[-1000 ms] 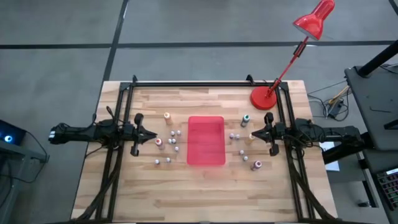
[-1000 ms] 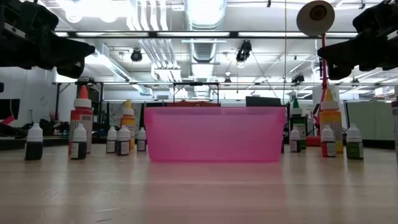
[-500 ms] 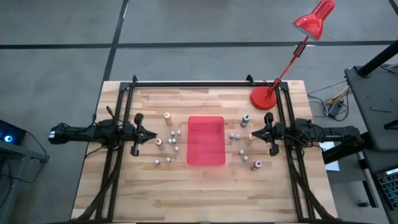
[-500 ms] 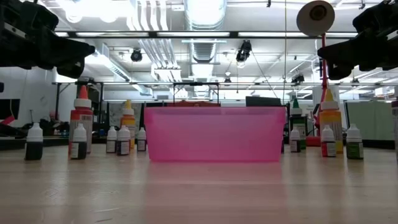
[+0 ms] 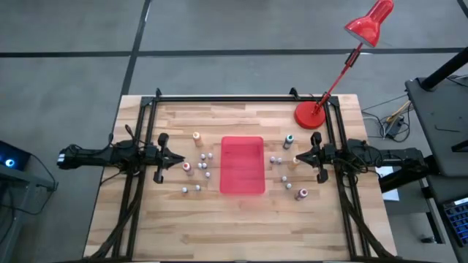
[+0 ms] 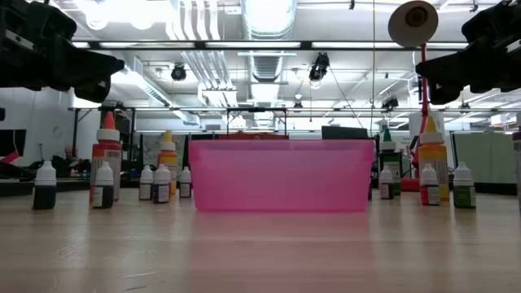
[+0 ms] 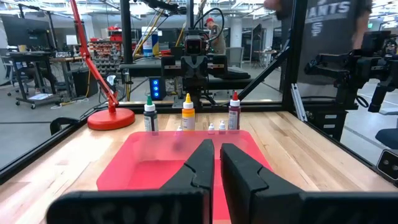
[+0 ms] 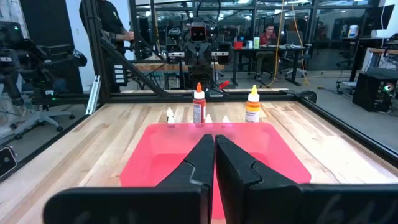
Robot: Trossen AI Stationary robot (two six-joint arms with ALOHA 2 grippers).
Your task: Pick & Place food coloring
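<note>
On worktop [image 5: 241,219] centre sits the red tray [image 5: 242,165], nothing in it. Food coloring [image 5: 204,166] bottles stand upright in two groups flanking the tray, some left of it, some right, none touching it. Left hand [image 5: 180,157] hovers at the left edge, clenched, holding nothing. Right hand [image 5: 297,158] hovers at the right edge, also clenched and unladen. Lamp [image 5: 310,116] base sits in the far right corner

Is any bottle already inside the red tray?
No, in the high view the tray holds nothing; the bottles stand on the table beside it.
</note>
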